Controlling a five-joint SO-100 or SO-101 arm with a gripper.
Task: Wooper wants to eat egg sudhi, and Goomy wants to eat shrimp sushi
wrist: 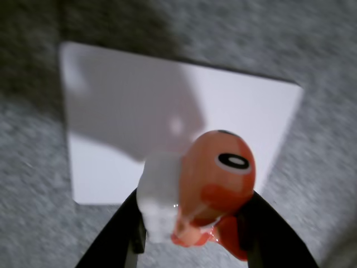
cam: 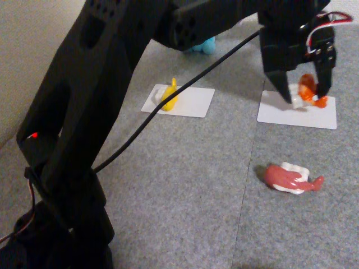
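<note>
Grey carpet (cam: pixel 185 185) covered the whole surface in the fixed view, and a pale wall stood at the left edge. Nearest to the camera was the black arm (cam: pixel 84 129), which rose from the lower left and crossed the picture. A little farther, at the right, a red-pink sushi (cam: pixel 289 177) lay on its side on the carpet, untouched.

Behind it were two white cards. On the left card (cam: pixel 193 102) the egg (cam: pixel 169 96) already rested, tilted on one edge. Over the right card (cam: pixel 297 115) hung the gripper (cam: pixel 305 92), and its jaws were closed on the shrimp (cam: pixel 307 89). In the wrist view the shrimp (wrist: pixel 215 184) sat between the two black fingers (wrist: pixel 268 229), with its white rice to the left and the card (wrist: pixel 111 128) below it. Whether the shrimp touched the card or was just above it, I could not tell.

Farthest away, a bit of blue Wooper (cam: pixel 205 46) showed behind the arm, beyond the left card.

I judged that the egg step was done and the shrimp delivery was in hand. The next move would need a gentle lowering onto the card, then spreading the jaws and lifting straight up, so the piece does not roll off.
</note>
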